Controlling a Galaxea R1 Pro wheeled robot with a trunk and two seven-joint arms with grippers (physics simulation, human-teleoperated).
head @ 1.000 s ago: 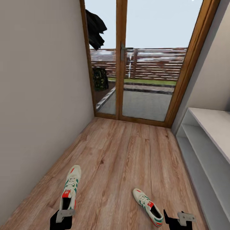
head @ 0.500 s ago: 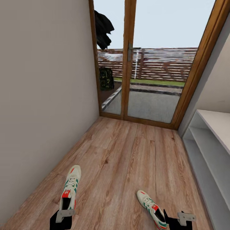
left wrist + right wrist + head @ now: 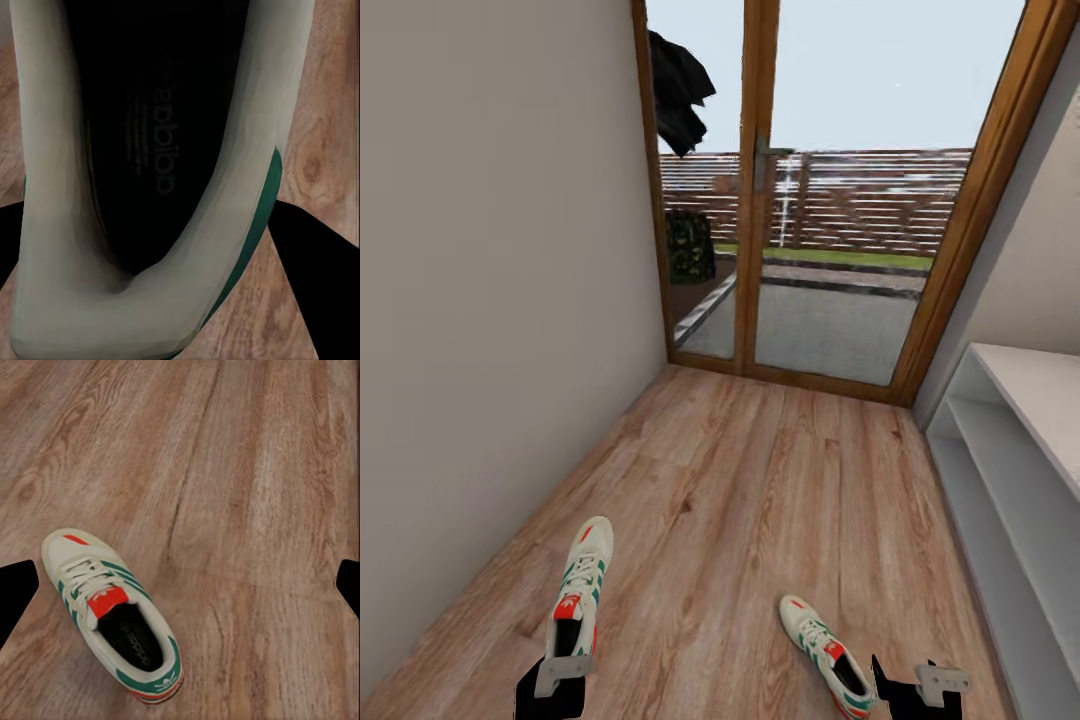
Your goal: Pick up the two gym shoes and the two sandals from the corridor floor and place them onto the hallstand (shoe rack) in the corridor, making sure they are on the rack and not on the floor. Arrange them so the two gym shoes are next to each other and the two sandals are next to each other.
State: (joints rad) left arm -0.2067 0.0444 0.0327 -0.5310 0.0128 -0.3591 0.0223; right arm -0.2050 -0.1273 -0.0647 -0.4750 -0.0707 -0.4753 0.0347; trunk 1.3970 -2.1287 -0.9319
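One gym shoe (image 3: 580, 585), cream with green stripes and red patches, points forward from my left gripper (image 3: 555, 685), which is shut on its heel. In the left wrist view the shoe's dark opening (image 3: 150, 150) sits close between the black fingers (image 3: 319, 277). The other gym shoe (image 3: 825, 665) lies on the corridor floor (image 3: 760, 500) just left of my right gripper (image 3: 910, 690). In the right wrist view that shoe (image 3: 112, 619) lies on the planks, with the gripper (image 3: 180, 585) open above it and its fingertips wide apart. The hallstand (image 3: 1040, 390) runs along the right. The sandals are out of view.
A plain wall (image 3: 490, 300) closes off the left side. A wood-framed glass door (image 3: 760, 200) stands at the corridor's far end. The hallstand's lower shelves (image 3: 1000, 500) reach down to floor level on the right.
The whole view swung left, then eased back a little, so the camera moved. The left shoe kept its place at my left gripper. The floor shoe only shifted with the view.
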